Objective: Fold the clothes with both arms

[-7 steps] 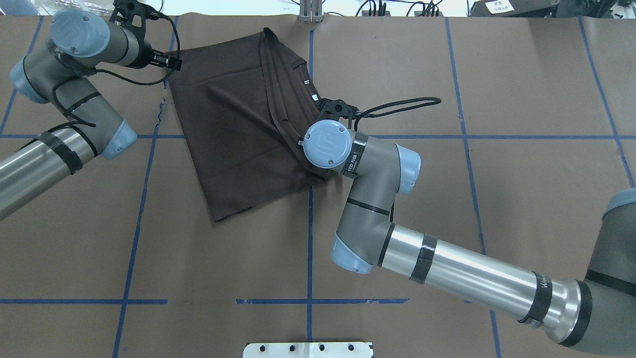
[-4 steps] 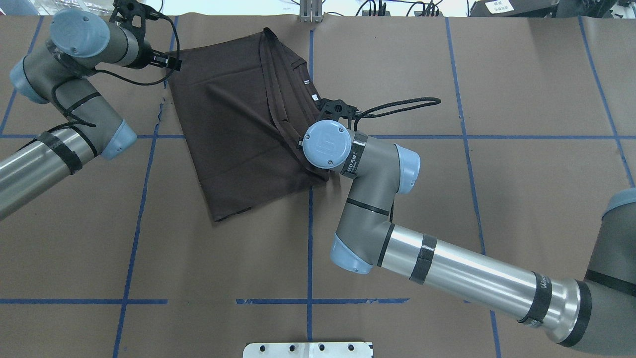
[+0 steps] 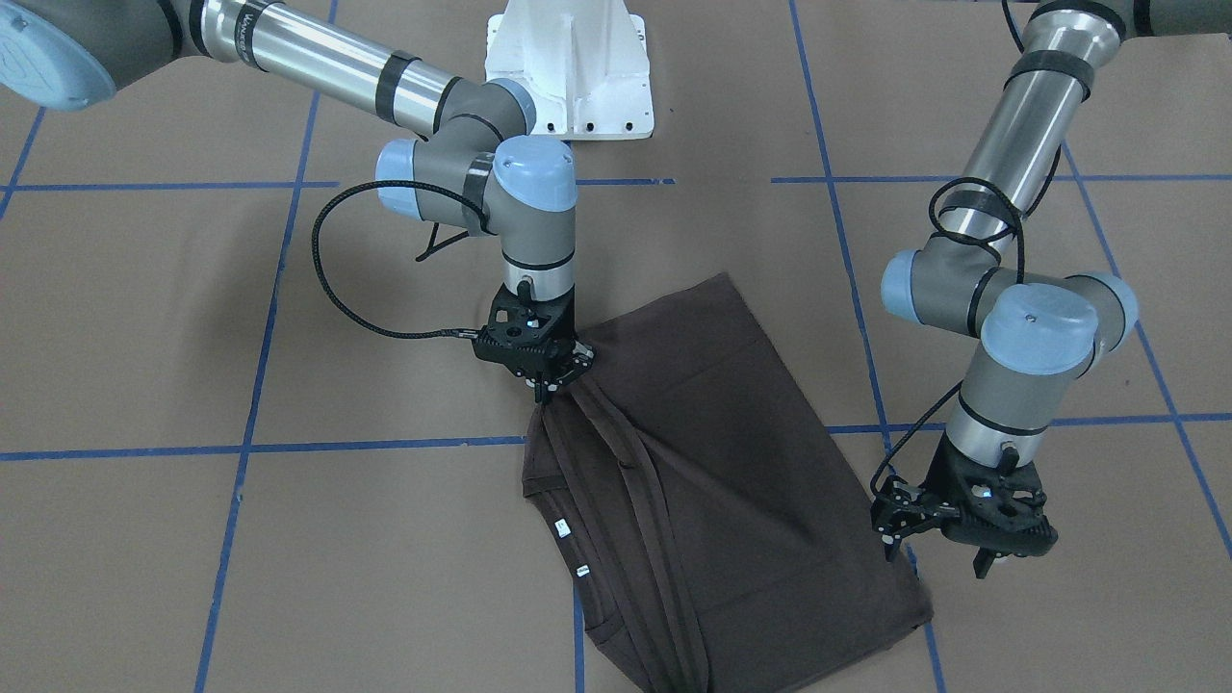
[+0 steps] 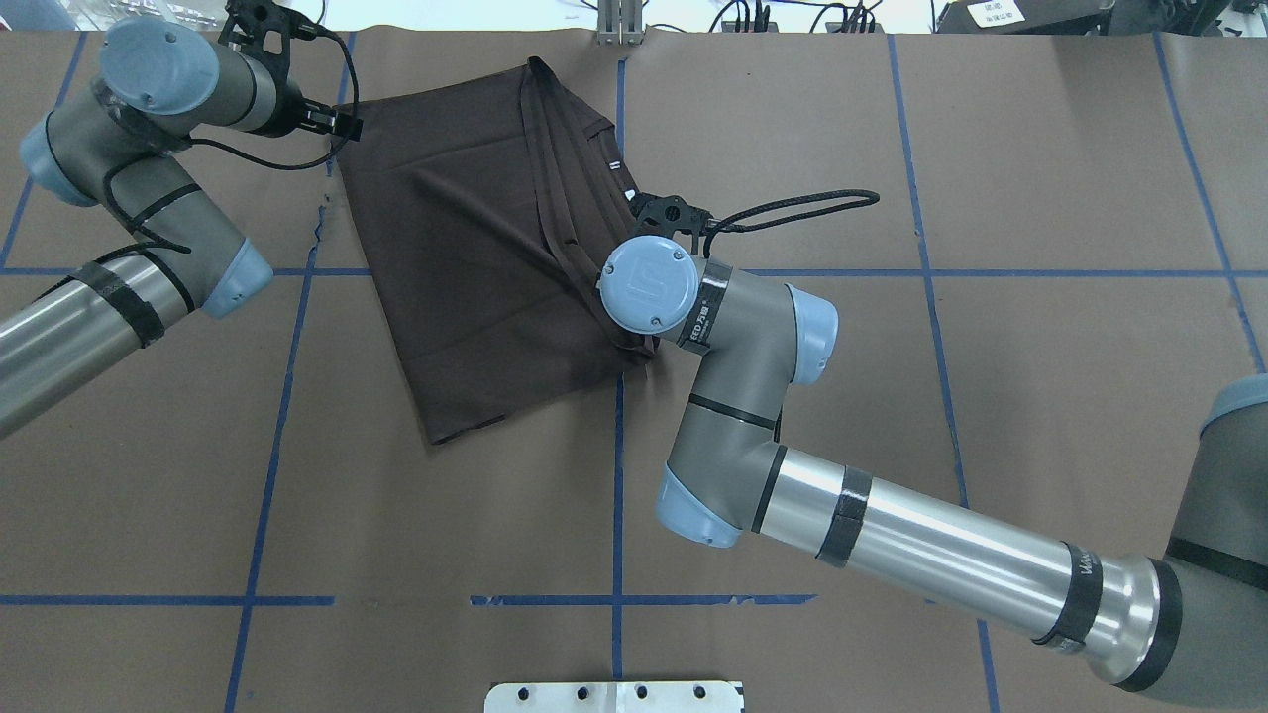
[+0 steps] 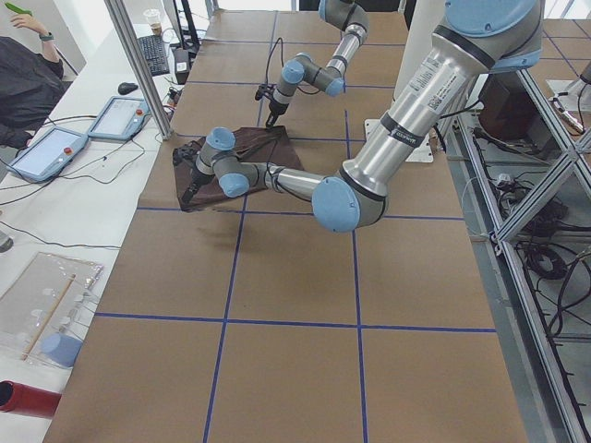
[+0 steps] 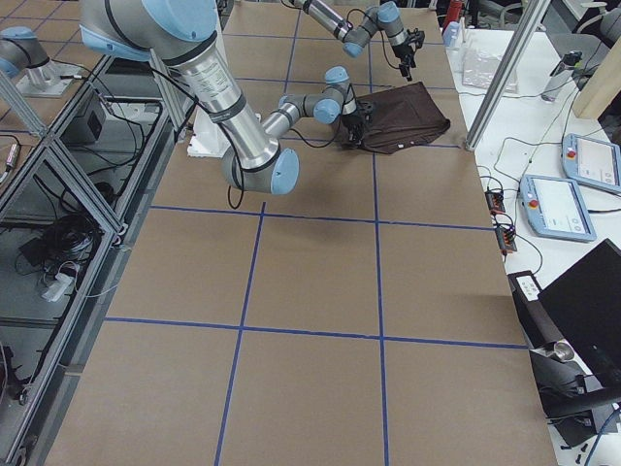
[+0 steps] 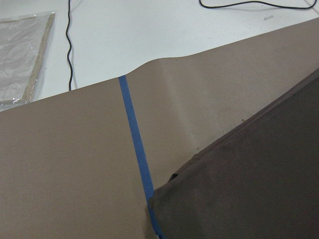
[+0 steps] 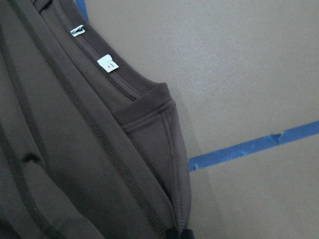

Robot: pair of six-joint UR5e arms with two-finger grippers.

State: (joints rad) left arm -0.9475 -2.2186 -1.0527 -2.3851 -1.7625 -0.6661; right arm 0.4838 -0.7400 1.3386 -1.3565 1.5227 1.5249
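T-shirt (image 3: 731, 462), one; left tool (image 3: 936, 561), right tool (image 3: 546, 393): two.

Dark brown T-shirt (image 4: 466, 267), folded lengthwise, flat and skewed at worktop 11 o'clock, ribbed collar (image 8: 124, 89) with white tags (image 8: 107, 63) at its 1 o'clock, right hand (image 3: 546, 390) pinching its 4 o'clock edge, left hand (image 3: 934, 558) spread at its 10 o'clock corner
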